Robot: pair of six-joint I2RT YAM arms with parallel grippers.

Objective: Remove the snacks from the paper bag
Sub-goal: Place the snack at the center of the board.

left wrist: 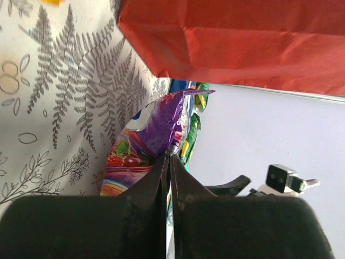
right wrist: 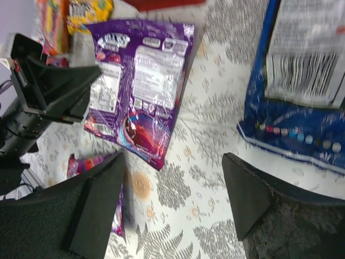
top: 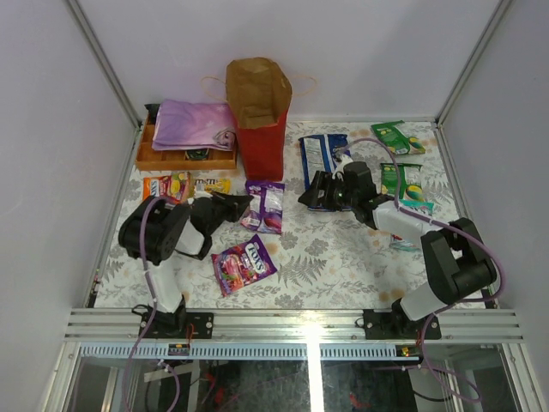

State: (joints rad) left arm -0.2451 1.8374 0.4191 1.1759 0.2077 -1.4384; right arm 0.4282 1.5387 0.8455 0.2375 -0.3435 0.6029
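Currently parted wide on the right gripper (right wrist: 173,162), poised above fern-print tablecloth (right wrist: 199,135) between a purple candy packet (right wrist: 143,81) and the long blue chip bag (right wrist: 296,81), gripping nothing. Pressed together on the left gripper (left wrist: 171,154), empty, tip just beside that purple candy packet, near the foot of the red paper bag (top: 262,142). Farther out: upright at the back for the bag, with a Fox's packet (top: 244,264) in front, green packets (top: 397,136) off right, yellow-orange packs (top: 167,185) off left.
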